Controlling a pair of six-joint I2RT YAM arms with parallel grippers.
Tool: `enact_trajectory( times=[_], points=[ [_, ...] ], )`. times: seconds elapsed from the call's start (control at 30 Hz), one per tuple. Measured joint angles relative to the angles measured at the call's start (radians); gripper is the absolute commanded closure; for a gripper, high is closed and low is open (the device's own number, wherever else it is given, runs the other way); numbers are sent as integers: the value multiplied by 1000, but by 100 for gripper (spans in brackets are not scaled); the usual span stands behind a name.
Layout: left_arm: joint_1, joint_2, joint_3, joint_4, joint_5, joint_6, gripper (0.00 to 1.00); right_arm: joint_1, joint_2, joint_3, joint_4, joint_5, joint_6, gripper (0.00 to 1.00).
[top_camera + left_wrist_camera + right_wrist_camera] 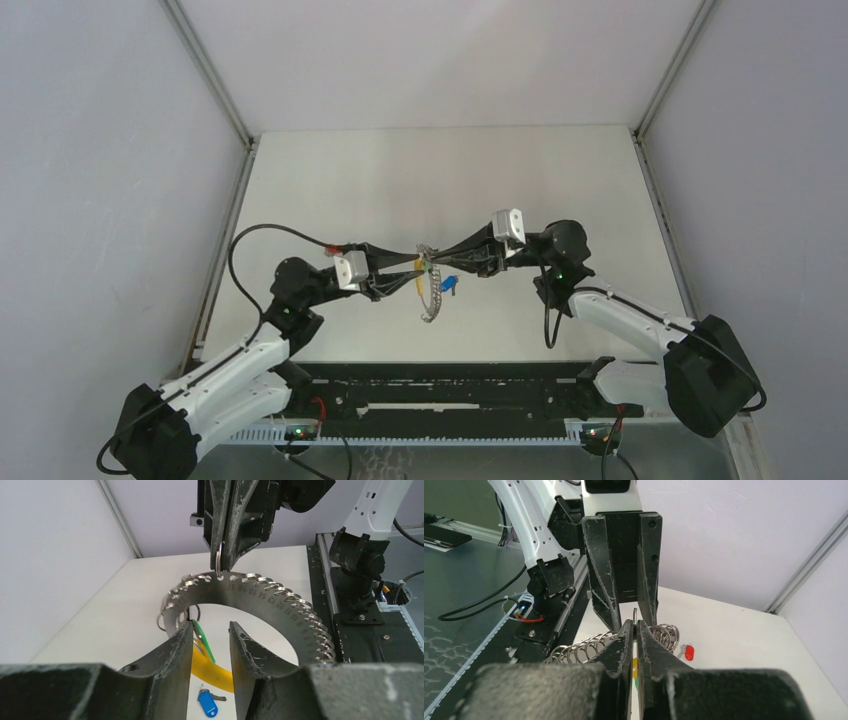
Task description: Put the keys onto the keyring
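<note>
At the near edge of the table (400, 180) the two arms rise from their bases and lean inward, so that their grippers meet tip to tip over the middle of the table.

The left gripper (210, 626) has its jaws spread, with a clear gap between the two fingers and nothing clamped. A green tab (202, 640) lies along the inner face of one finger. A yellow tab (215, 672) curves across the gap lower down.

Under that gap the blue key (207, 704) lies flat on the table, its silver blade pointing sideways. It is on no ring. From above it sits just to the right of the hanging metal.

Just past the left fingertips is the keyring (260, 597). It is a curved grey metal strip stamped with numbers, with a row of small silver rings along its outer edge. Both tabs hang from rings at its lower end.

The right gripper (222, 560) comes in from the opposite side with its jaws pressed together. They pinch one small ring at the top of the strip, and the whole arc hangs from that ring.

Farther off, the red key (689, 653) lies on the table beside the rings, apart from both grippers and on no ring.
</note>
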Motion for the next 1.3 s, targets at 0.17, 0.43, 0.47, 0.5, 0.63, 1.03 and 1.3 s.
enact_trajectory(
  times=[0.17,0.43,0.47,0.5,0.63,1.03,1.3],
  points=[
    [0,1,18,1,4,-1,62,-2,9,0,9,-14,7,100],
    [0,2,48,1,31,-13,61,-4,12,0,-10,-29,-7,100],
    [-1,3,55,1,37,-16,61,-3,12,0,-16,-29,-13,100],
    [-2,3,63,2,42,-18,61,-3,12,0,-23,-29,-17,100],
    [-13,13,86,4,52,-19,62,-1,12,0,-42,-29,-31,100],
    [-22,43,94,-16,61,-18,79,10,8,0,-83,-27,-68,100],
    [-23,48,111,-56,79,-16,87,10,3,0,-112,-25,-95,100]
  ],
)
